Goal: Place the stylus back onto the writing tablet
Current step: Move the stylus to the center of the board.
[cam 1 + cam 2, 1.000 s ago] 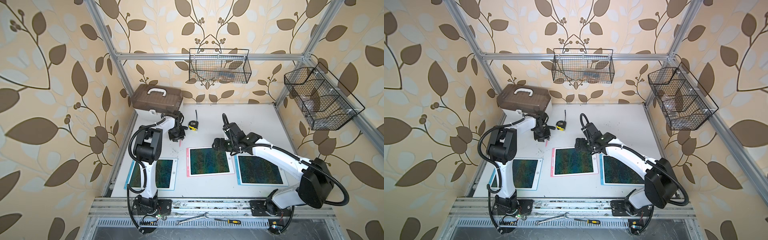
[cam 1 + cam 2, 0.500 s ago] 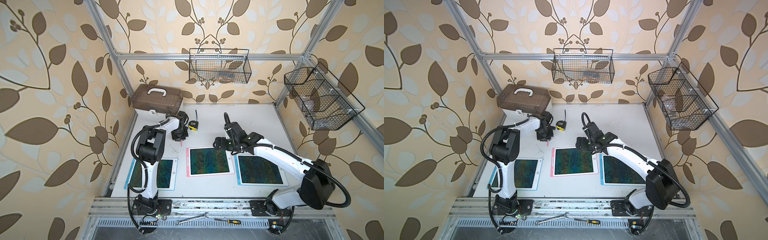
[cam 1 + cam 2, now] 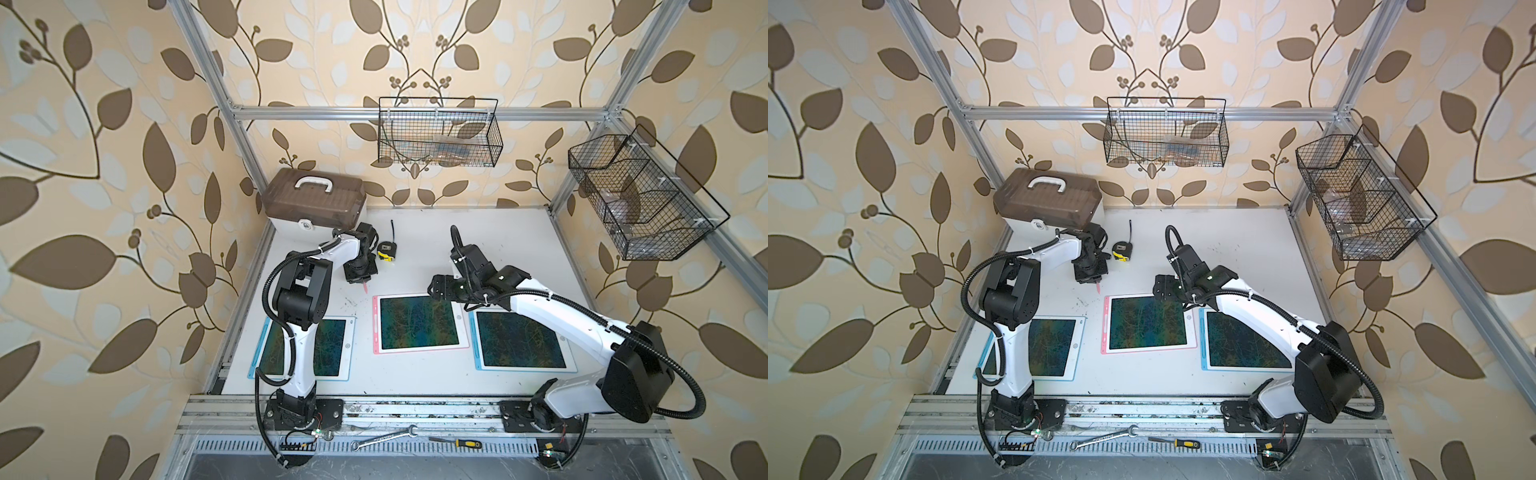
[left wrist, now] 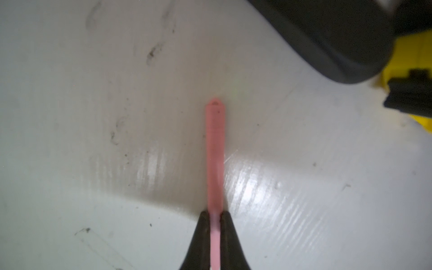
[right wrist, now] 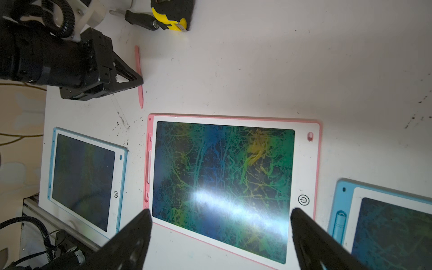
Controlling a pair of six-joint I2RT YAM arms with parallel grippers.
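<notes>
Now pink stylus (image 4: 215,152) clamped in left tool (image 4: 215,217), lying on table (image 4: 93,117).

Beige wallpaper (image 3: 124,124) with a brown leaf print is enclosing the white table (image 3: 511,232) on three sides. An aluminium frame (image 3: 311,112) is rising from the table's far corners and spanning above its far edge. One black wire basket (image 3: 438,133) is hanging above that far edge, and a second wire basket (image 3: 640,199) is hanging above the right edge. A metal rail (image 3: 415,409) is running along the near edge. Light is glaring off the table top
</notes>
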